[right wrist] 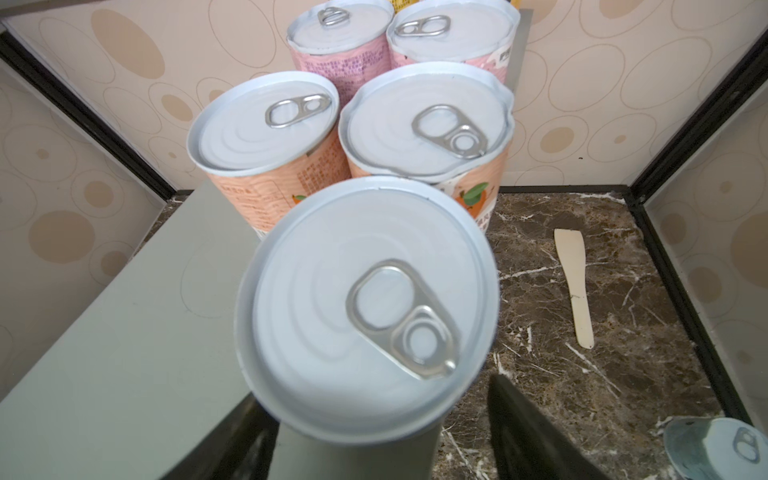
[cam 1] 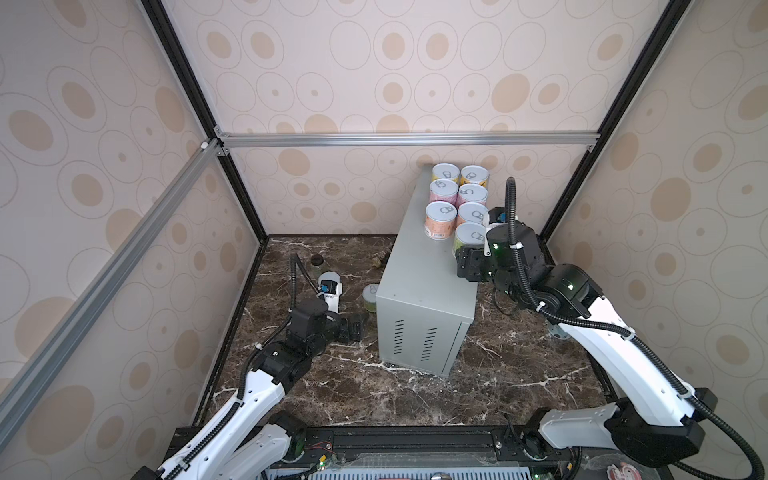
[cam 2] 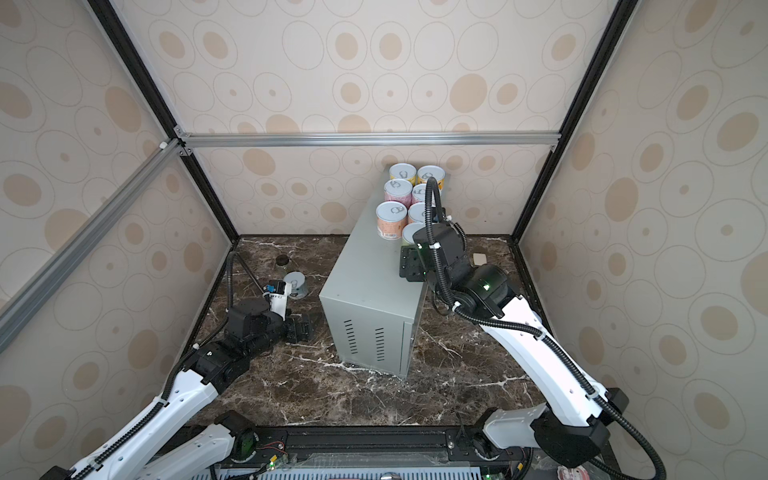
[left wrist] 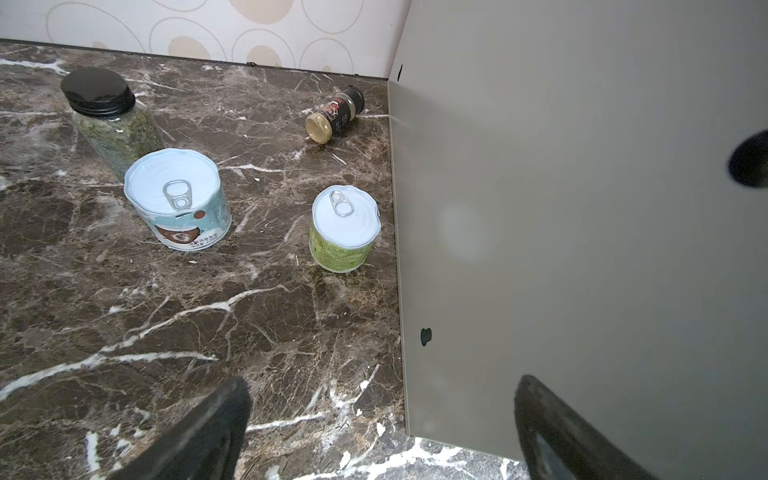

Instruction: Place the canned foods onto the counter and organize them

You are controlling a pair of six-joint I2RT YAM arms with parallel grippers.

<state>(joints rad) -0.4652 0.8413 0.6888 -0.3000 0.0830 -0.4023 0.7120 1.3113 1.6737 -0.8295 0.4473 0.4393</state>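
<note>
Top views, L to R. Left end effector (cam 1: 355,327): well above marble desk (cam 1: 374,395), just beside vented end of grey box (cam 1: 419,291); fingers spread wide, nothing btwn them, same in left wrist view. Black-lidded jar (left wrist: 108,116): upright on desk, left of box, green dried contents. White-blue can (left wrist: 178,199): upright on desk, right by jar. Spice bottle (left wrist: 336,118): on its side, near back wall, close to box. Loose green can (left wrist: 345,228): upright on desk, just beside box's long left side, apart from white-blue can. Grey box: stands on desk, centre-right, flat top. On its top, far half, 2 columns, all upright, tabs up: yellow pair (cam 1: 445,174) at back, pink pair (cam 1: 444,192) next, orange pair (cam 1: 440,218) after; top green can (cam 1: 468,237) alone at near end of right column, by box's right edge. Right end effector (right wrist: 374,415): at top green can, one finger each side; gap shows btwn can and one finger (right wrist: 523,424), so jaws stand apart, no grip. Wooden spatula (right wrist: 575,286): flat on desk, right of box. Far-right can (right wrist: 715,449): on desk right of box, only partly in frame in right wrist view; label not visible.
</note>
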